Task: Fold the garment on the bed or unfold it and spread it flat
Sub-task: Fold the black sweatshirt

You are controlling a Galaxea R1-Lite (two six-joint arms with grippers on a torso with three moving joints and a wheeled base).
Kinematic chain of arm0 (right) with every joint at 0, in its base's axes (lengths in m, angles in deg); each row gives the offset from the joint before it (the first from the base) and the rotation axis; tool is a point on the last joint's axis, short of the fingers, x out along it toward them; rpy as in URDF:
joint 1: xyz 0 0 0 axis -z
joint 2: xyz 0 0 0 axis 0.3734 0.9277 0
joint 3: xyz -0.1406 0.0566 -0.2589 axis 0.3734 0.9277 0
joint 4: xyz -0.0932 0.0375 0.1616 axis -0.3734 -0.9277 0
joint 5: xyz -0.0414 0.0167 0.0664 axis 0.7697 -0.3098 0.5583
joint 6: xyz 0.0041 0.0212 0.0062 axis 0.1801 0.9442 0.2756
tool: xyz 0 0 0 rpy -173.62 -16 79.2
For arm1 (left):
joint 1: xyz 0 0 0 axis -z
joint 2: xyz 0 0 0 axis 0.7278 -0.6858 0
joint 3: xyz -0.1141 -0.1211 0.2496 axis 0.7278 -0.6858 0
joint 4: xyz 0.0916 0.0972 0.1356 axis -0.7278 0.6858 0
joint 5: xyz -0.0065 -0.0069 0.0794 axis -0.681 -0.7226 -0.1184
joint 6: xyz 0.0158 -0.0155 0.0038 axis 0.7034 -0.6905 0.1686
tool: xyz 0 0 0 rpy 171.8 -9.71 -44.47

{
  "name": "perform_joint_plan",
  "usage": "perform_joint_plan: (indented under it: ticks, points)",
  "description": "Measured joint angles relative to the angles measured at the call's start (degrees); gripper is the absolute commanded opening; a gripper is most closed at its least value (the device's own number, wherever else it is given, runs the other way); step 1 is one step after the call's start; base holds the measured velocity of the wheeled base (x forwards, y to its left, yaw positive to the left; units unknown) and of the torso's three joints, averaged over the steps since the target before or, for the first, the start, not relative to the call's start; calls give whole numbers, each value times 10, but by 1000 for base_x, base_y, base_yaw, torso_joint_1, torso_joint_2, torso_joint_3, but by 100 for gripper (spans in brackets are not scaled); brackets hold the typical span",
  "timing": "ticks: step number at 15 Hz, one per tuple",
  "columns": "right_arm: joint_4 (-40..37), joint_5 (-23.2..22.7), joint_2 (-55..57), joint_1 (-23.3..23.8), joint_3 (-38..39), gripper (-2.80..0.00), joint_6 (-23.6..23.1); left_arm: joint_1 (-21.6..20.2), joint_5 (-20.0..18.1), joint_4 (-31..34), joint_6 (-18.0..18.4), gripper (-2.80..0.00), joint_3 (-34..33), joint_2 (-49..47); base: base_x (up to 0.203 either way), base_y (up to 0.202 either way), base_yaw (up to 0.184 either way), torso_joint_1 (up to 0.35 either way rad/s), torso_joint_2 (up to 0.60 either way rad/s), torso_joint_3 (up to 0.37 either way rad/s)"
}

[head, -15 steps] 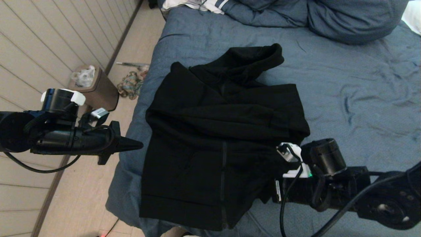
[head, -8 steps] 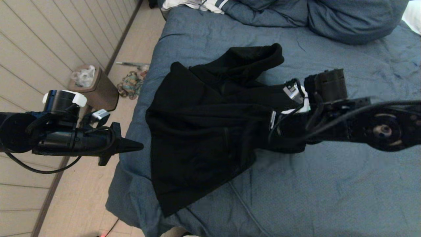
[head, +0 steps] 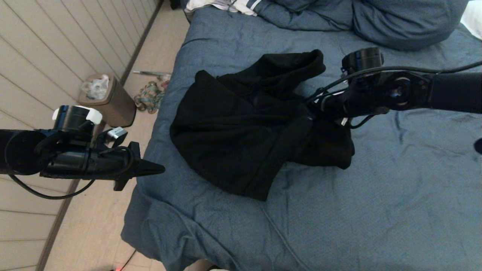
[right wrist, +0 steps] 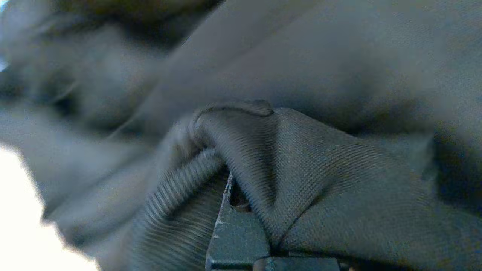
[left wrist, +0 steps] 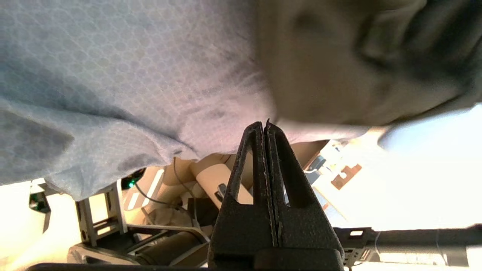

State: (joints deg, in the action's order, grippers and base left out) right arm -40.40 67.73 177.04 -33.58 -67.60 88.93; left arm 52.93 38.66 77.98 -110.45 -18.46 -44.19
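The garment (head: 241, 131), a black hooded sweatshirt, lies bunched on the left half of the blue bed (head: 376, 195), its hood toward the pillows. Its lower part is drawn up over the chest in a loose fold. My right gripper (head: 314, 108) reaches in from the right above the garment's right side. It is shut on the ribbed hem (right wrist: 180, 192), and cloth wraps over the right gripper (right wrist: 241, 195) so that only one finger (right wrist: 237, 233) shows. My left gripper (head: 161, 169) hovers shut and empty off the bed's left edge. The left gripper (left wrist: 264, 126) points at the duvet's side.
A brown bin (head: 111, 103) and a colourful cloth (head: 148, 96) sit on the floor left of the bed, next to the panelled wall. Blue pillows (head: 406, 22) and a white striped cloth (head: 226, 5) lie at the far end.
My right gripper has carried the hem from the bed's near edge up and away toward the hood, folding the lower half over. The left arm has hardly moved.
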Motion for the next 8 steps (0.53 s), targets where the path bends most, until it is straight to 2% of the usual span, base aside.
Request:
perform_joint_plan:
  ticks: [3,7,8]
  points:
    - [-44,19,49,10,-47,-280,5,17,1,0,7,-280,-6,-2,0,0,0,0,0,0]
    - [-47,19,67,9,-52,-280,3,74,1,1,65,-280,-52,28,0,0,0,0,0,0]
    - [-46,19,69,9,-53,-280,2,89,2,3,68,0,-63,44,0,0,0,0,0,0]
